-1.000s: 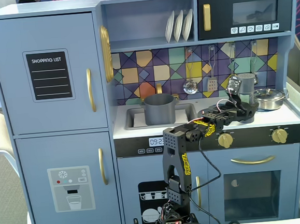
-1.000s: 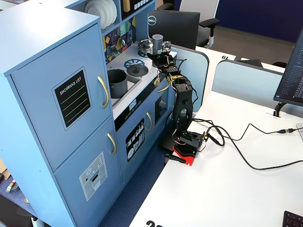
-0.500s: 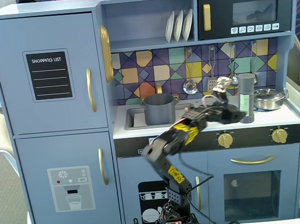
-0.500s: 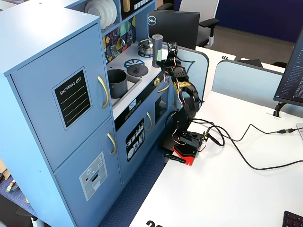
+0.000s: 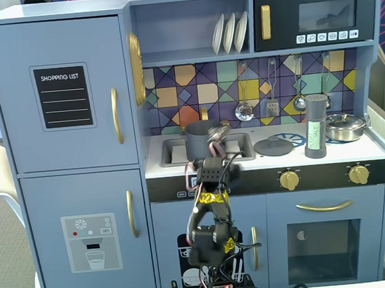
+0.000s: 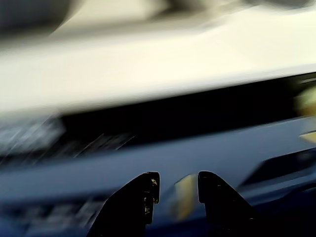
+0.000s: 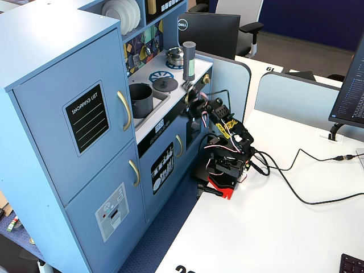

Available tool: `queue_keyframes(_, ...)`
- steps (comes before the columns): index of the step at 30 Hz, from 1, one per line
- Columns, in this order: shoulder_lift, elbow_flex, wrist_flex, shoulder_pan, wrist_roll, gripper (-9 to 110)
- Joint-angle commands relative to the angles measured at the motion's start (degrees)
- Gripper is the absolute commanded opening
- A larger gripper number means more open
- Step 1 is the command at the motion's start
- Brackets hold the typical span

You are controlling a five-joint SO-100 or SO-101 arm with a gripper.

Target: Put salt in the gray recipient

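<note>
The salt (image 5: 316,126) is a tall dark gray shaker with a pale green label. It stands upright on the toy kitchen counter, right of the gray lid, and shows in both fixed views (image 7: 189,60). The gray recipient (image 5: 201,139), a matte dark pot, sits in the sink and also shows in the other fixed view (image 7: 141,98). My gripper (image 5: 216,136) hovers at the counter's front edge, just right of the pot and well left of the salt. In the blurred wrist view my gripper (image 6: 177,185) has its dark fingers (image 6: 148,190) apart with nothing between them.
A flat gray lid (image 5: 274,145) lies on the stove between pot and salt. A shiny steel pan (image 5: 344,126) sits right of the salt. Utensils (image 5: 244,110) hang on the tiled back wall. The arm's base (image 7: 224,170) stands on the white desk before the kitchen.
</note>
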Motion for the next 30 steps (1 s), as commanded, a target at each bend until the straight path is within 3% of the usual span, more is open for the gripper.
queue_keyframes(1, 4.9, 6.0, 3.5, -9.3, 0.8, 0)
queue_keyframes(12, 15.6, 31.6, -1.8, -18.5, 7.8, 0)
queue_keyframes(15, 18.2, 36.4, -1.3, -18.7, 7.6, 0)
queue_keyframes(18, 18.2, 40.1, 1.0, -17.1, 1.1, 1)
queue_keyframes(20, 18.3, 40.3, 4.7, -17.0, -2.2, 1)
queue_keyframes(25, 18.3, 40.3, 8.3, -16.3, 3.8, 2)
queue_keyframes(30, 18.3, 40.3, 8.3, -14.0, 3.4, 4)
